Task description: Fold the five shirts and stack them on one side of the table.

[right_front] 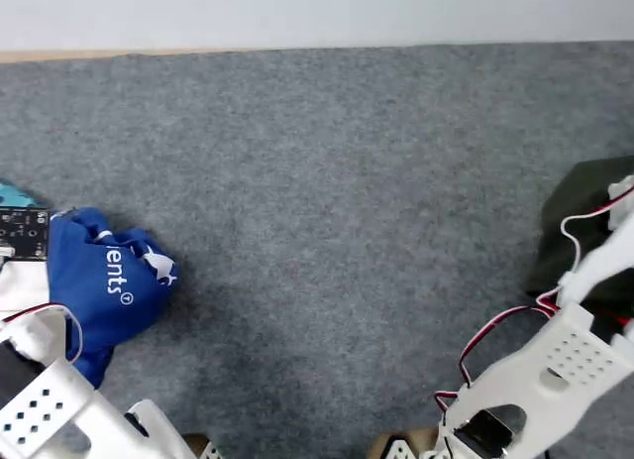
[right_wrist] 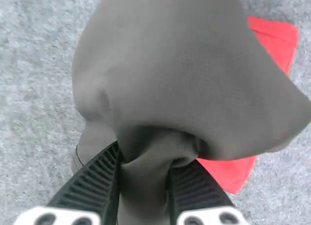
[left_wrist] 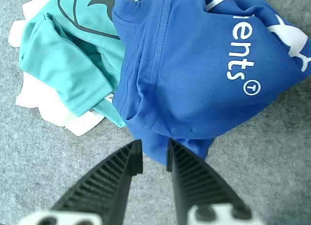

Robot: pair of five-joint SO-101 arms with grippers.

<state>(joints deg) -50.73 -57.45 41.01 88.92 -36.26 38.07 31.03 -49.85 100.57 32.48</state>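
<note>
Left gripper (left_wrist: 154, 154) narrowly apart, empty, at crumpled blue printed shirt (left_wrist: 204, 64) overlapping teal shirt (left_wrist: 63, 60) on grey felt table (left_wrist: 272, 162); right gripper (right_wrist: 144, 162) clamped on bunched dark grey shirt (right_wrist: 184, 64) above flat red shirt (right_wrist: 272, 35).

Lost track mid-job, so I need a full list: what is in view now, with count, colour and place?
blue shirt: one, blue with white print, crumpled by the left arm, partly over the teal shirt.
teal shirt: one, teal with dark print, beside the blue one.
white cloth: one, white, under the teal shirt; cannot tell if it is a shirt.
dark grey shirt: one, dark grey, by the right arm.
red shirt: one, red, under the dark grey shirt.
table cover: one, grey felt.
left hand: one, black fingers slightly apart, holding nothing, near the blue shirt's edge.
right hand: one, black fingers shut on the dark grey shirt.
</note>
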